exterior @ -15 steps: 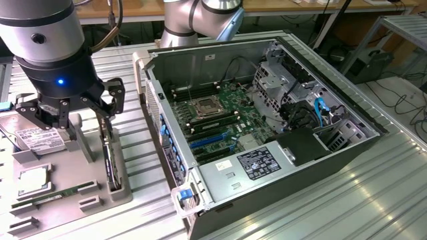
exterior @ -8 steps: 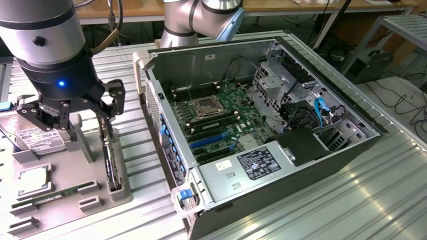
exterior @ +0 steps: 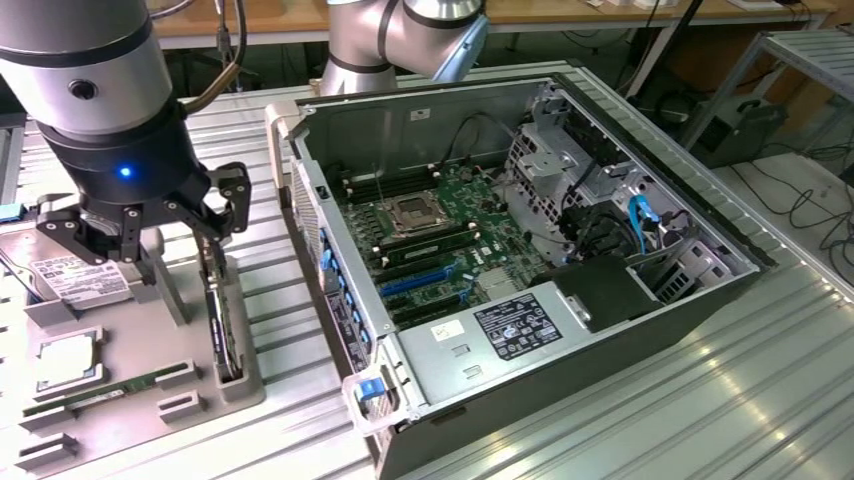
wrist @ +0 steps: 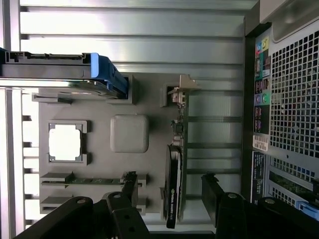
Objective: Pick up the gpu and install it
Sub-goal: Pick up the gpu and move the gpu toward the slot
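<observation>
The gpu (wrist: 174,172), a thin dark card, stands on edge in a slot of the grey holder tray (wrist: 154,117), its pale metal bracket (wrist: 182,85) at the far end. In the exterior view the gpu (exterior: 218,318) stands upright at the tray's right side. My gripper (exterior: 150,236) hangs just above the tray with its jaws wide open and nothing in them. In the wrist view my gripper (wrist: 172,199) has one dark finger on each side of the card's near end, and both fingers stand apart from the card.
The tray (exterior: 134,350) also carries a silver hard drive (exterior: 78,282), a CPU (exterior: 67,362) and a green memory stick (exterior: 104,396). The open PC case (exterior: 694,300) lies to the exterior view's right, showing its motherboard (exterior: 441,235) and blue slots (exterior: 420,285).
</observation>
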Controlling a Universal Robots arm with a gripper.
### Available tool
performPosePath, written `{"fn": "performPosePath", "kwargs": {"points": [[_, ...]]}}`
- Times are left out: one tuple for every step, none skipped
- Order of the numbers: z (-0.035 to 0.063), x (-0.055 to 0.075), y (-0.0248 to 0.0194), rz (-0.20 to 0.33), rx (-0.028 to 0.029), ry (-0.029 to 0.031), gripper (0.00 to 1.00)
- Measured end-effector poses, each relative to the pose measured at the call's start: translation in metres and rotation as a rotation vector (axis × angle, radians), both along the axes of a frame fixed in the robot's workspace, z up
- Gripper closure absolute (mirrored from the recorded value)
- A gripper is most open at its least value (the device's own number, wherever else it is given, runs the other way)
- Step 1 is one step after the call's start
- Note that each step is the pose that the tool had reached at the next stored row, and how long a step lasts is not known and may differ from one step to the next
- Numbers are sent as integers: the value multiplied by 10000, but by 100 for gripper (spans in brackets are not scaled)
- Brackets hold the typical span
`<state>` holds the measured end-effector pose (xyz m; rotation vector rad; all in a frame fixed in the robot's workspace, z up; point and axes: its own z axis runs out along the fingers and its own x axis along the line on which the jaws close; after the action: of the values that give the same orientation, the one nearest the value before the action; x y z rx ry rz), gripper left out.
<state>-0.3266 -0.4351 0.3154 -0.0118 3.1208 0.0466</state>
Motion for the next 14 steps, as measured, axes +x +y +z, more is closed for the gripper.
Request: {"fn": "performPosePath", "kwargs": {"points": [[-4,0,0,1,0,0,37],[-8,0,0,1,0,0,37],[-13,0,0,1,1,-1,37],[-17,0,0,2,0,0,37],[-23,0,0,3,0,-1,37],[-27,0,0,3,0,0,37],[-33,0,0,4,1,-1,37],[-39,0,0,4,0,0,37],[-43,0,0,5,1,0,37],[-47,0,0,5,0,0,37],[-52,0,0,6,1,-1,37],[-57,0,0,7,0,-1,37],[-62,0,0,7,0,-1,37],[-71,0,0,7,1,-1,37]]}}
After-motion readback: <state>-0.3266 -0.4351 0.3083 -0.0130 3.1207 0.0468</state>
